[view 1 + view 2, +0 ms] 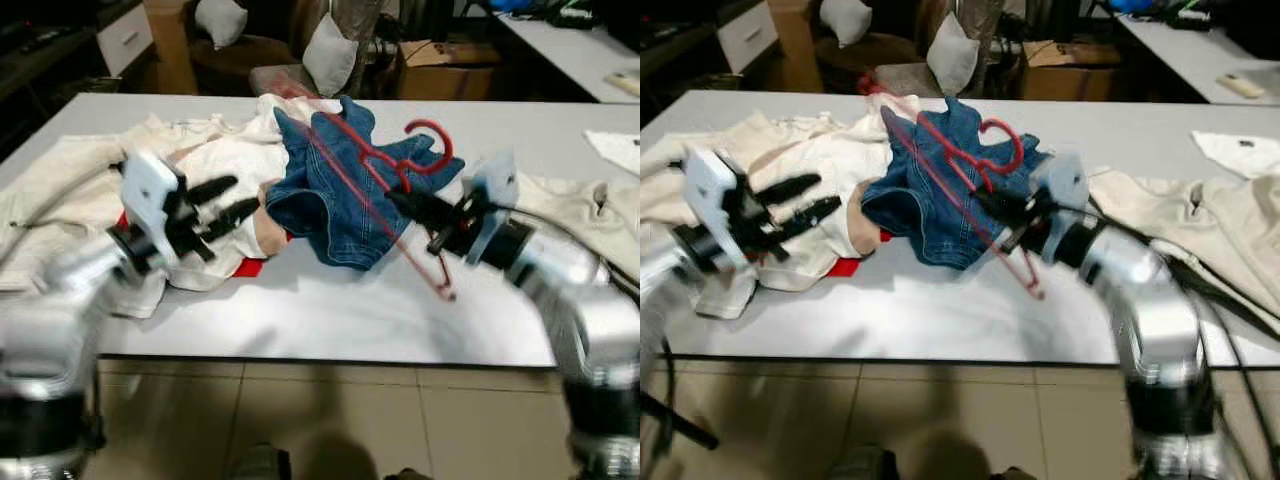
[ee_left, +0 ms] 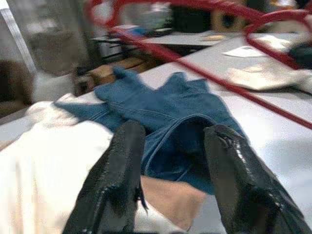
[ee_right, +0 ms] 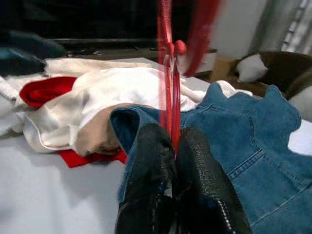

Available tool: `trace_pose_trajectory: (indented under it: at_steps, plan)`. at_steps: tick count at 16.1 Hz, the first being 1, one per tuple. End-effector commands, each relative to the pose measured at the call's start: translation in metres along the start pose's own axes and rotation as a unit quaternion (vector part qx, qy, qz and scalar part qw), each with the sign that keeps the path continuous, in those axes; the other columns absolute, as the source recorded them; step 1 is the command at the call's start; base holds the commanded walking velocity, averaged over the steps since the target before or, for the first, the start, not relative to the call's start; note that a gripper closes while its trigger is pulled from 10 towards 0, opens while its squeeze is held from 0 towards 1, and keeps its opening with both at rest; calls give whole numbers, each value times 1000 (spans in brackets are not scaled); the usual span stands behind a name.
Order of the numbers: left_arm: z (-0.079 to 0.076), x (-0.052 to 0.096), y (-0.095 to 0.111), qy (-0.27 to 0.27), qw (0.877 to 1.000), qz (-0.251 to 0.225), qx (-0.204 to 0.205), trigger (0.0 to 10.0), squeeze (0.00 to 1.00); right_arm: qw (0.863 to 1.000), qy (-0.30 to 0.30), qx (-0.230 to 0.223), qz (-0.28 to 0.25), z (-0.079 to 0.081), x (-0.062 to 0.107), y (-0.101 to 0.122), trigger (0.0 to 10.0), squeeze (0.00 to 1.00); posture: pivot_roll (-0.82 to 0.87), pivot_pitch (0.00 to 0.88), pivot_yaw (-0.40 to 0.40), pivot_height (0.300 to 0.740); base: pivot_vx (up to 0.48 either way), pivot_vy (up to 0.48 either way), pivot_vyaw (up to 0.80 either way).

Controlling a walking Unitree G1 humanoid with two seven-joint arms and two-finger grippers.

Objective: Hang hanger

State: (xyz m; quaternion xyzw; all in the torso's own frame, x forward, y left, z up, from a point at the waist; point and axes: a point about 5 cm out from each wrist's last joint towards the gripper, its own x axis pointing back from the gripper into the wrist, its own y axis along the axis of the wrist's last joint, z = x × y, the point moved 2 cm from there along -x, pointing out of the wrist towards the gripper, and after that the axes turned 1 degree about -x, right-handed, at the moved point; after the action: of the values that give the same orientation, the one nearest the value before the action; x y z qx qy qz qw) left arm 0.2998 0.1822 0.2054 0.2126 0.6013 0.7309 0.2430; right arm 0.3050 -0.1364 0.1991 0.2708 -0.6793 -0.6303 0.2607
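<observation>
We've got the red hanger (image 1: pixel 400 170) pinched in our right claw (image 1: pixel 412 207), fingers pressed together on its thin wire near the neck below the hook, and the hanger is lifted clear above the worktop (image 1: pixel 330 320), slanting down past the claw toward the near edge. To do this step well, we judge the grip wants to stay firm and close to the hook, so the frame doesn't swing or twist as we carry it off to wherever it hangs; no rail is visible from here. The blue denim garment (image 1: pixel 330 190) lies crumpled just behind and beneath the claw, and the hanger's long bar crosses over it, so we should lift straight up to avoid snagging the cloth.

The right arm reaches in across the worktop from the right, forearm roughly level, claw pointing toward the middle. Our left claw (image 1: pixel 225 205) hovers with its fingers spread, holding nothing, aimed at the denim just ahead of it, above the cream clothes (image 1: pixel 200 150) and a patch of red fabric (image 1: pixel 245 266) beneath them.
</observation>
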Motion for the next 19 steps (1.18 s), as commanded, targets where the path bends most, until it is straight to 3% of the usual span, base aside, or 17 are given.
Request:
trace_pose_trajectory:
  at_steps: [1, 2, 3, 4, 5, 8, 10, 11, 12, 13, 19]
  plan:
    - [-15, -3, -9, 62, 998, 18, 5, 10000, 502, 997, -81, -16, -3, 2, 14, 4, 7294, 0, -20, 0, -1, 705, 0, 0, 0]
    - [-24, -3, -19, 76, 997, 31, 10, 10000, 502, 993, -112, -36, -2, 4, 18, -1, 10000, 0, -32, 0, 0, 705, 0, 0, 0]
    - [-27, -3, -25, 77, 996, 41, 12, 10000, 502, 992, -121, -35, 0, 5, 19, -3, 10000, 0, -38, 0, -2, 705, 0, 0, 0]
    - [-27, -4, -40, 117, 992, 50, 28, 10000, 498, 982, -187, -42, -8, 3, 18, -10, 10000, 0, -49, 0, -1, 705, 0, 0, 0]
    - [-25, -5, -44, 138, 989, 49, 30, 10000, 502, 978, -204, -45, -12, 3, 16, -10, 10000, 0, -55, 0, 4, 705, 0, 0, 0]
    - [-32, -14, -39, 152, 987, 31, 39, 10000, 486, 974, -214, -70, -24, 10, 17, -8, 10000, 0, -42, 0, -4, 705, 0, -314, 0]
    - [-39, -20, -36, 155, 986, 22, 58, 10000, 384, 970, -214, -100, -49, 14, 18, -9, 10000, 0, -43, 0, -14, 705, 0, -392, 0]
    - [-38, -18, -38, 162, 984, 26, 61, 10000, 337, 968, -219, -108, -62, 15, 17, -7, 10000, 0, -52, 0, -17, 705, 0, -390, 0]
    - [-34, -14, -42, 182, 980, 27, 79, 10000, 212, 964, -233, -107, -64, 14, 17, -5, 10000, 0, -64, 0, -17, 705, 0, -386, 0]
    - [-33, -14, -43, 188, 978, 28, 82, 10000, 180, 964, -223, -128, -61, 16, 18, -6, 10000, 0, -60, 0, -22, 705, 0, -382, 0]
    - [-38, -16, -46, 171, 982, 40, 65, 10000, 176, 964, -228, -138, -16, 15, 19, -24, 10000, 0, -72, 0, -32, 705, 0, -354, 0]
